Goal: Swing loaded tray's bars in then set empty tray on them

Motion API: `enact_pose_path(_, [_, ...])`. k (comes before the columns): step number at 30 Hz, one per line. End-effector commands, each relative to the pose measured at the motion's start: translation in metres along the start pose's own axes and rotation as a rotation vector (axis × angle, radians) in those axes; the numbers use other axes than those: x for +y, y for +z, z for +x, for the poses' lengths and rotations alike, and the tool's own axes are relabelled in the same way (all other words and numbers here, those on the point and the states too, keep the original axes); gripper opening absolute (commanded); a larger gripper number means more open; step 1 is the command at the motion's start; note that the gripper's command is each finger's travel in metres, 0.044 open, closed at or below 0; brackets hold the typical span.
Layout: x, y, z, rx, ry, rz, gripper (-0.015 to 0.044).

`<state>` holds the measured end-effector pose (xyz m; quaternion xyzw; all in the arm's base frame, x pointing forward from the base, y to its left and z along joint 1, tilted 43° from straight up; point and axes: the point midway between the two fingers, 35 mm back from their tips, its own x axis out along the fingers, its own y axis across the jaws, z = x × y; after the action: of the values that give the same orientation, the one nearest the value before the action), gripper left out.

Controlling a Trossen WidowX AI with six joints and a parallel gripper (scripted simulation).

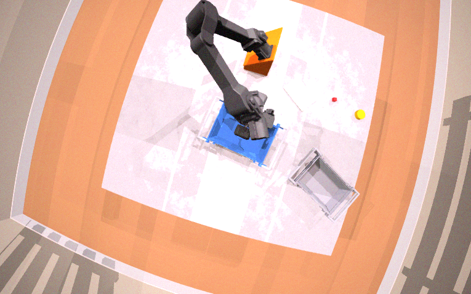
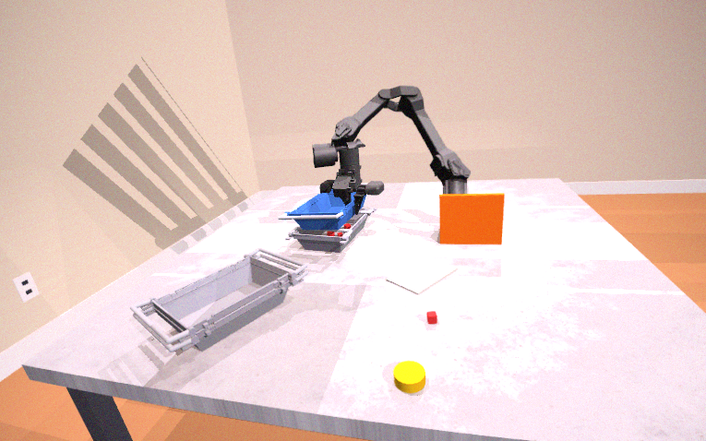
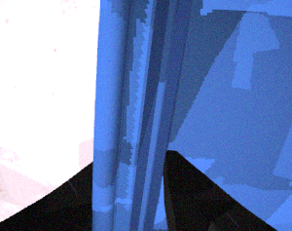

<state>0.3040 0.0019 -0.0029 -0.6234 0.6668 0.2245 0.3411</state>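
Note:
The empty blue tray [image 1: 237,149] [image 2: 317,223] [image 3: 109,72] is above the loaded grey tray [image 2: 319,245], with its left side slightly raised or level; its exact tilt is hard to tell. My gripper [image 2: 351,202] [image 3: 144,158] is shut on the blue tray's long rim, on the right in the exterior view. Red blocks [image 2: 330,233] show in the loaded tray under the blue one. Light bars show near the loaded tray's ends, but the blue tray hides much of them. I cannot tell whether the blue tray touches the bars.
Another empty grey tray [image 1: 300,187] [image 2: 234,327] stands toward the front left in the exterior view. An orange panel [image 1: 259,67] [image 2: 471,219] stands by the arm's base. A white sheet [image 2: 420,280], a red cube [image 1: 334,99] [image 2: 432,317] and a yellow disc [image 1: 359,114] [image 2: 409,375] lie on the table.

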Motion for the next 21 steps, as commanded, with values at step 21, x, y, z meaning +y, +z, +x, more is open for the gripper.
enact_pose_path(21, [0.0018, -0.0028, 0.0047, 0.001, 0.020, 0.001, 0.0205])
